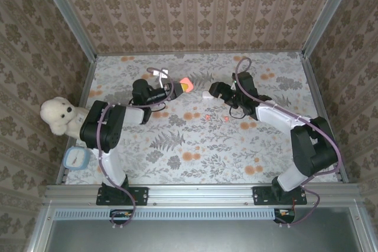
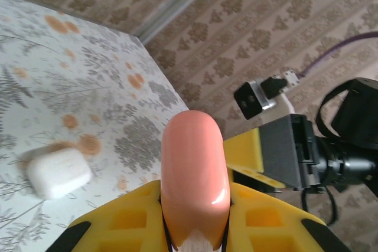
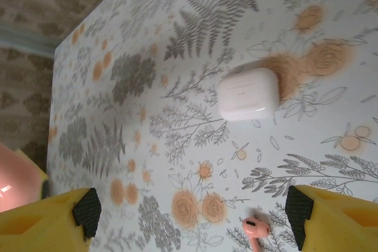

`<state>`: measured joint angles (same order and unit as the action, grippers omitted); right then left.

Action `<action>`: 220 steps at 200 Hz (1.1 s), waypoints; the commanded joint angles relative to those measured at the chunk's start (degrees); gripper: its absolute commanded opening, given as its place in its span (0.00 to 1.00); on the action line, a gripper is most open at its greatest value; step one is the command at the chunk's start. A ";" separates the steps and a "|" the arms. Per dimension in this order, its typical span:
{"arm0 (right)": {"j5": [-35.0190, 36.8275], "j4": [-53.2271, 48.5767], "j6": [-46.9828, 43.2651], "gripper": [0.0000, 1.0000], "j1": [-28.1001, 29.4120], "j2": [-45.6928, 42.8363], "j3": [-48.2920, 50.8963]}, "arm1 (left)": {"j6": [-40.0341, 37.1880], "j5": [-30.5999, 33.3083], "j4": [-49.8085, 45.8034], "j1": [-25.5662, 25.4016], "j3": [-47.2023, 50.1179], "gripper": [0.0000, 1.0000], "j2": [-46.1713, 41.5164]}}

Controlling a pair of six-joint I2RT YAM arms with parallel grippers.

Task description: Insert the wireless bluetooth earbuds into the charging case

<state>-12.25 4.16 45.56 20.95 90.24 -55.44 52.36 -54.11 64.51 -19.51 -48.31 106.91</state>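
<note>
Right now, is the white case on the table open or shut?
Shut. The white case lies as one smooth closed block in both wrist views; no raised lid and no inside shows.

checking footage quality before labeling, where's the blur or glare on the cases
Left wrist view: the white case is smeared and out of focus, and the orange case, very close to the lens, carries a glossy glare spot. Right wrist view: the white case reads much sharper. Top external view: the orange case glows overexposed.
</note>
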 commanded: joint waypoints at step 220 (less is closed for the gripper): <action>-9.88 14.80 -7.21 0.76 -0.42 3.06 4.62 | -32.81 -8.93 -53.11 -2.64 -10.32 0.10 -17.75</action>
<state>-24.12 16.75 35.86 22.04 92.53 -54.02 21.80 -61.25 11.94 -22.04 -57.63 91.59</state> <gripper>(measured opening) 0.766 0.214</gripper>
